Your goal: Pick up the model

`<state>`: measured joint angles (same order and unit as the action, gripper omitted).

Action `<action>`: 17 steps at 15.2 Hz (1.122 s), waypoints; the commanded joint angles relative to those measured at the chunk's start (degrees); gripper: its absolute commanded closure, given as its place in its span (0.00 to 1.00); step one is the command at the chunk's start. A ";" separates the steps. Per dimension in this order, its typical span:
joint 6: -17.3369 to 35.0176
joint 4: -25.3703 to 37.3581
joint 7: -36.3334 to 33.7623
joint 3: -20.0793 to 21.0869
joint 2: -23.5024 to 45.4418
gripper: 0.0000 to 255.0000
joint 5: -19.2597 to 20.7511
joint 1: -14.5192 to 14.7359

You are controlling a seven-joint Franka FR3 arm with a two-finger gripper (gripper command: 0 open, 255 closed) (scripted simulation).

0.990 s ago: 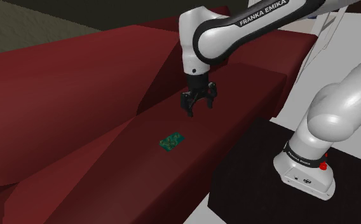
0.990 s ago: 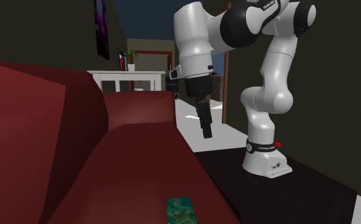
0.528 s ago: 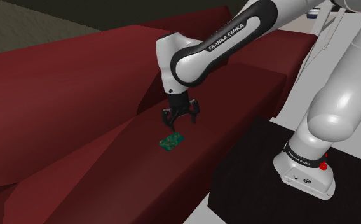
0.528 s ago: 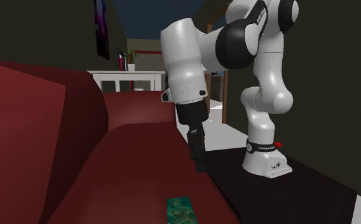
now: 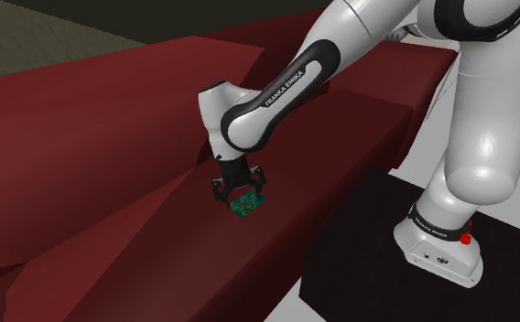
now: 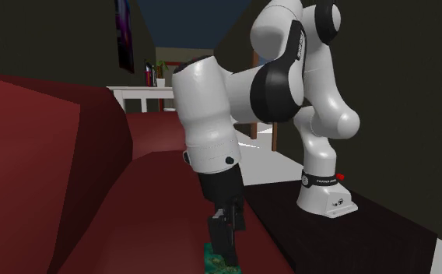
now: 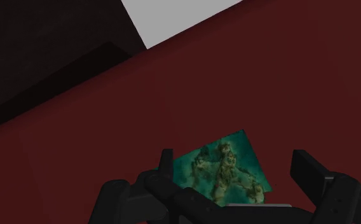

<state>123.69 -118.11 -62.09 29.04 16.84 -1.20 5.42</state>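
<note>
On the dark red sofa seat (image 5: 295,165) a thin green model (image 7: 227,168) lies flat, right under the gripper (image 5: 238,192), whose fingers stand open, one on either side of it. Being so flat, the model may slip. Fingers closing too high would meet above it, and going too low would jam them into the cushion.

My arm (image 5: 290,78) stretches out long toward the shoulder view's left and bends sharply down at the wrist (image 5: 229,123). My claw (image 5: 240,194) points straight downward, low, with its two black fingers (image 7: 309,173) standing well apart.
</note>
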 commanded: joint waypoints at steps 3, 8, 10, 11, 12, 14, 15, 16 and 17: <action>2.72 -0.50 -1.12 -0.46 2.42 0.00 1.14 0.77; 5.01 -0.93 -1.53 -1.00 4.45 0.00 2.16 1.24; 4.98 -0.92 -1.49 -1.01 4.42 1.00 2.15 1.21; 4.99 -0.94 -1.49 -1.01 4.43 1.00 2.15 1.21; 5.00 -0.94 -1.49 -1.01 4.42 1.00 2.15 1.21; 5.00 -0.92 -1.50 -1.01 4.44 1.00 2.16 1.21; 5.00 -0.93 -1.50 -1.01 4.44 1.00 2.16 1.22; 4.98 -0.91 -1.50 -1.01 4.44 1.00 2.15 1.22; 4.98 -0.92 -1.51 -1.01 4.43 1.00 2.15 1.22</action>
<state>128.59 -119.05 -63.60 28.07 21.24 0.93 6.65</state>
